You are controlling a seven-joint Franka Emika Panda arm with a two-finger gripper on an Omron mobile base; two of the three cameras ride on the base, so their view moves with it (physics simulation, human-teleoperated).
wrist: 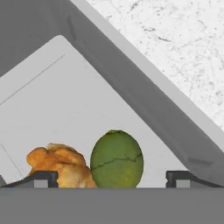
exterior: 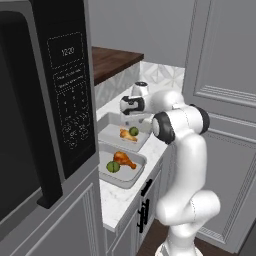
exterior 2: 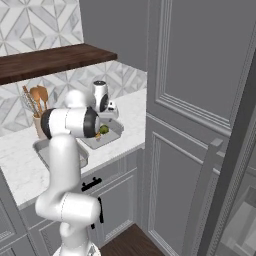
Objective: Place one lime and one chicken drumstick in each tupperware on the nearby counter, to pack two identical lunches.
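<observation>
Two light-grey tupperware trays sit side by side on the white counter (exterior: 120, 197). The near tupperware (exterior: 128, 180) holds a green lime (exterior: 113, 166) and an orange chicken drumstick (exterior: 125, 160). In the far tupperware (exterior: 112, 134) lie a second lime (exterior: 133, 131) and a second drumstick (exterior: 126, 135). My gripper (exterior: 131, 122) hangs just above that far tray, pointing down. In the hand view the gripper (wrist: 111, 179) is open, with the lime (wrist: 117, 159) resting on the tray floor between the fingertips (wrist: 41, 178) and touching neither. The drumstick (wrist: 61, 165) lies against the lime.
A black microwave (exterior: 45, 100) fills the left foreground. A dark wooden shelf (exterior 2: 55, 57) hangs over the counter, and a holder of wooden utensils (exterior 2: 37, 107) stands at the back. A tall grey cabinet door (exterior 2: 200, 100) closes off the right side.
</observation>
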